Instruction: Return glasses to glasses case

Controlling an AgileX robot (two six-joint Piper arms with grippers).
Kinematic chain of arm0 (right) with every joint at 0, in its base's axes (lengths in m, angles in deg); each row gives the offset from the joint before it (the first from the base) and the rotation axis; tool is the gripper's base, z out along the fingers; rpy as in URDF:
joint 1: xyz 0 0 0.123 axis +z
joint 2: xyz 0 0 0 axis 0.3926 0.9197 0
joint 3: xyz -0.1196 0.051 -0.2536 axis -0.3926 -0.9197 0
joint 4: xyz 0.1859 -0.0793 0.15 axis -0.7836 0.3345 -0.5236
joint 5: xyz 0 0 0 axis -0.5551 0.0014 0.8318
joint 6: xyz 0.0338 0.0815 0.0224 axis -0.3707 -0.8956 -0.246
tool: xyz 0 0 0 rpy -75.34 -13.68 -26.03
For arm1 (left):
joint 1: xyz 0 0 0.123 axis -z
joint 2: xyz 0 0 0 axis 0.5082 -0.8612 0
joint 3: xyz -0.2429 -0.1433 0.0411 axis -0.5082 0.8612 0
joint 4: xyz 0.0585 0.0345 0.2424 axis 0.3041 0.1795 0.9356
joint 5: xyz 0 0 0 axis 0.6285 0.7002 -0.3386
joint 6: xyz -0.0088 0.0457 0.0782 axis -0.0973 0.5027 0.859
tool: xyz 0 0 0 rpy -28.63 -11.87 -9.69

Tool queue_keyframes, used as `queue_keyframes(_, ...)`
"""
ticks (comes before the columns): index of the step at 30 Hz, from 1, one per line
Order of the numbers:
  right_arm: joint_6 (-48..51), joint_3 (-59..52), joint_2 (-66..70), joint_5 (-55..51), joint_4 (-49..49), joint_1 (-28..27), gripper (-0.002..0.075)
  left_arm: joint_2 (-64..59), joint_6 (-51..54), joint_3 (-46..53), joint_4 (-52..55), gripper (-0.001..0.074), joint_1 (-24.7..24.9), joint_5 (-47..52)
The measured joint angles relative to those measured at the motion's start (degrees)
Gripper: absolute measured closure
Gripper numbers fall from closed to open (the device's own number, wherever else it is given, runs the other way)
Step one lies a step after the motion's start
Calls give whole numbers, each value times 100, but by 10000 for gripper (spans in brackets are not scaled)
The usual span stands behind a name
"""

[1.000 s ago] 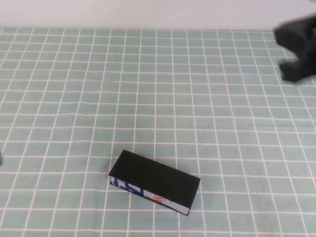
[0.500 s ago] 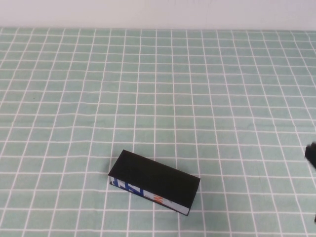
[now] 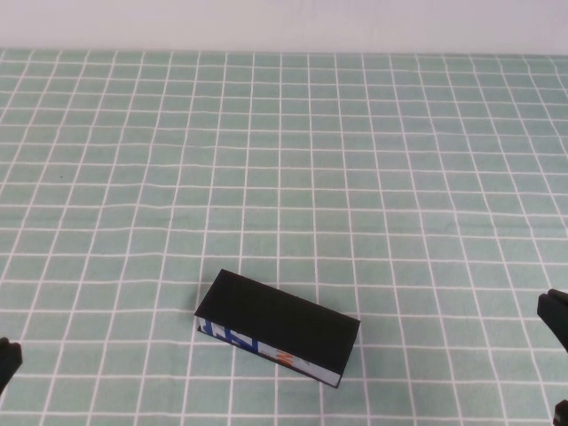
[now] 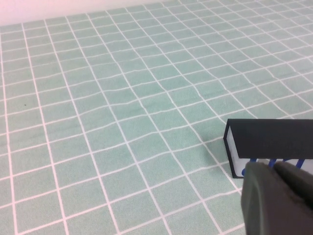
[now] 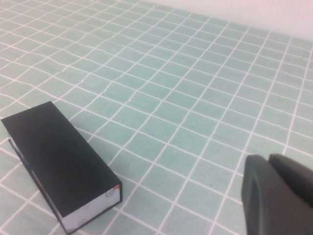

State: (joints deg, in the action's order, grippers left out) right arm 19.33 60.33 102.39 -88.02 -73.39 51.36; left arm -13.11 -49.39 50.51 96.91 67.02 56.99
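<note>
Glasses case point(image 3: 277, 328) lies closed on the green checked tablecloth point(image 3: 293, 169), its black lid down and its white side strip with blue and orange print facing the robot's side; it sits askew to the grid lines, near the front edge of the cloth. The glasses do not show in any view. Left gripper point(image 3: 7, 359) is only a dark sliver at the edge of the high view, well apart from the case on its left, and I cannot tell whether its fingers are apart or together; in the left wrist view its dark tip point(image 4: 279, 198) overlaps the case's printed strip point(image 4: 274, 149). Right gripper point(image 3: 556, 321) shows likewise as a dark sliver well to the right of the case, finger state not readable; the right wrist view shows the case point(image 5: 61, 164) untouched.
</note>
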Motion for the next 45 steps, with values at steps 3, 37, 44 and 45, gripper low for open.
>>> queue_keyframes(3,0,0,0,9,0,0,739,0,0,0,13,739,0,0)
queue_keyframes(37,0,0,0,9,-9,0,739,0,1013,271,-1499,739,-1106,-325)
queue_keyframes(44,0,0,0,9,-9,0,739,0,3226,449,-2829,739,-2294,-938)
queue_keyframes(45,0,0,0,9,-9,0,739,64,3378,555,-2891,739,-2426,-1008)
